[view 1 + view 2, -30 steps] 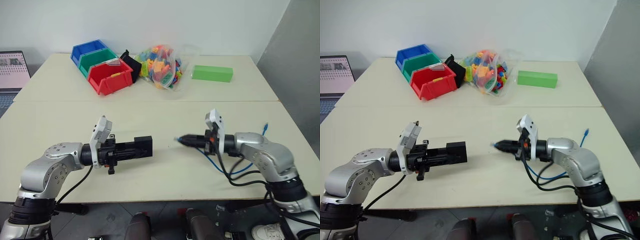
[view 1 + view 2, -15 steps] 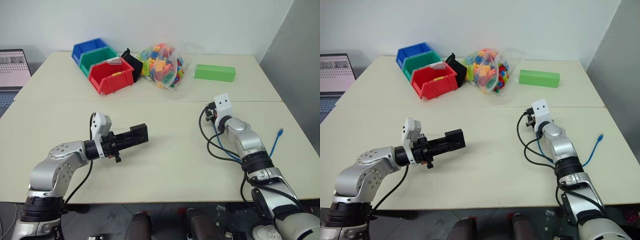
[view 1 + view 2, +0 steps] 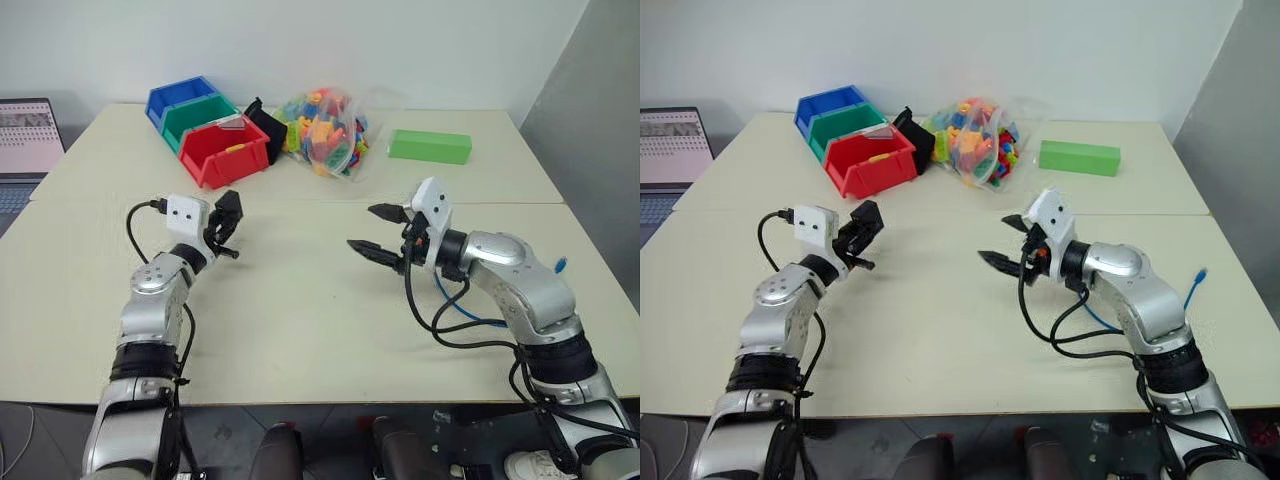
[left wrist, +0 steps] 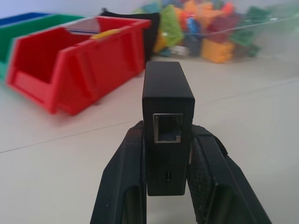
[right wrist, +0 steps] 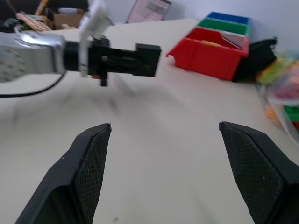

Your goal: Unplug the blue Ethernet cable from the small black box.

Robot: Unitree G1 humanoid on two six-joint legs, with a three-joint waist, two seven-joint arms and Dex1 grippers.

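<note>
Since the earlier frames the left gripper (image 3: 226,222) has swung from pointing across the worktop to pointing away toward the bins, and the right gripper (image 3: 378,232) has let go of the plug and spread its fingers wide; the small matte-black square box (image 4: 167,122) is clamped between the left gripper's two black fingers (image 4: 125,179), raised above the pale beige worktop (image 3: 320,320), its empty port facing the wrist camera; the thin bright blue Ethernet cable (image 3: 470,322) is free of the box, lying on the worktop beneath the right forearm among thicker black wires, its far plug end (image 3: 561,265) near the worktop's right edge; the right gripper hovers empty, well apart from the box; at the rear stand a red plastic bin (image 3: 221,153), a green bin (image 3: 192,113), a blue bin (image 3: 172,97), a clear bag of coloured toy bricks (image 3: 325,132) and a green rectangular block (image 3: 429,146).
</note>
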